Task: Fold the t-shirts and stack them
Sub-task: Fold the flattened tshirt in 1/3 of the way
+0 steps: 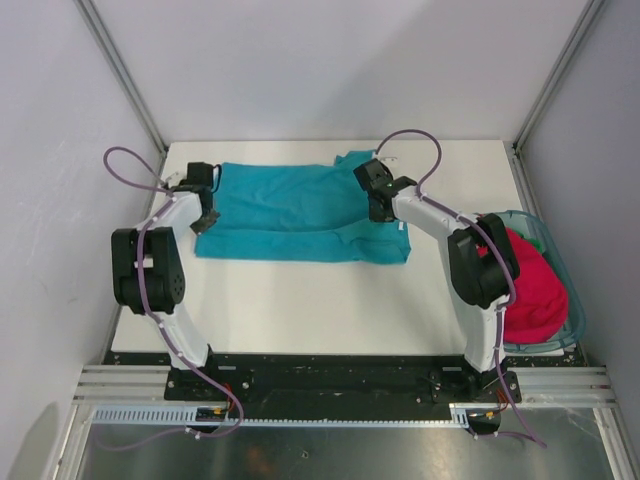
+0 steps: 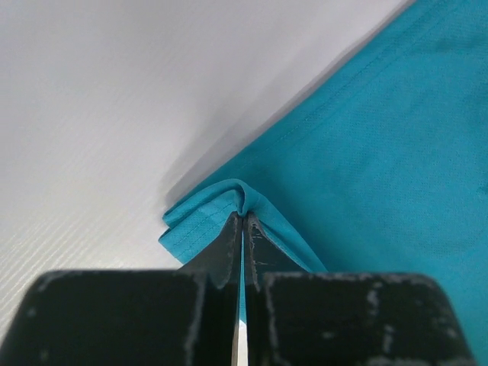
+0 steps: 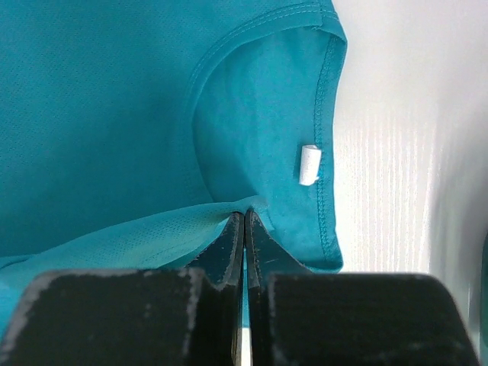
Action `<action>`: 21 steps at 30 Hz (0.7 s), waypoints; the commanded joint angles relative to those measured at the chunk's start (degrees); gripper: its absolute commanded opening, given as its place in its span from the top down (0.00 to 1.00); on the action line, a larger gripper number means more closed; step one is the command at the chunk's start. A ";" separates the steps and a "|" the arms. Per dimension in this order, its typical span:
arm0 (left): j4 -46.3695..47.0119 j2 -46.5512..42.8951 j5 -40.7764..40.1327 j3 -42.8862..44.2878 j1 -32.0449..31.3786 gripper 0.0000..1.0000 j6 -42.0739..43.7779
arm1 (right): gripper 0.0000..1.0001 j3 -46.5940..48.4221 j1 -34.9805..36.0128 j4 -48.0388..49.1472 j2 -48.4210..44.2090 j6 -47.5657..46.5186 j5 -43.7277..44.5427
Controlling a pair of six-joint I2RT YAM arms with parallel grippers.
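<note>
Top external, starting nearest the bases: what are you getting?

— I am seeing bare white table in front of both arms. Off to my right a translucent teal plastic basket is holding the magenta t-shirt, which is bunching into a soft mound.

And the one being worked?

— The teal t-shirt is lying flat across the far half of the table, well apart from the basket. Its long axis is running left to right, with the neck end pointing to my right and the hem to my left.

How are the grippers sitting?

— The left gripper is working at the shirt's left edge. Its jaws are pressing fully together on a corner of the hem, where two rows of stitching are showing on a fine knit. The right gripper is at the right end, jaws closed to a sliver and nipping a raised fold of the same cloth just beside the neck opening.

Anything past the fingers there?

— The collar band is curving away in a smooth stitched arc, and a small white label is curling up inside the back of the neck.
</note>
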 commanded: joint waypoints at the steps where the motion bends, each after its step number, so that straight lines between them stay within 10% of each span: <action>1: 0.83 0.60 -1.41 3.24 0.68 1.00 -0.96 | 1.00 2.64 -0.68 1.93 0.45 -0.54 0.55; 13: 2.31 2.65 1.97 4.88 0.67 0.94 1.45 | 0.99 4.48 -1.35 2.20 2.76 -1.08 -0.24; 18: 4.92 -0.21 4.78 3.66 0.77 0.41 3.67 | 0.56 5.70 -1.78 1.75 1.81 -1.60 -0.73; 21: 5.76 -3.58 5.46 2.19 1.01 0.27 4.60 | 0.44 5.55 -1.82 1.36 -0.44 -1.44 -1.68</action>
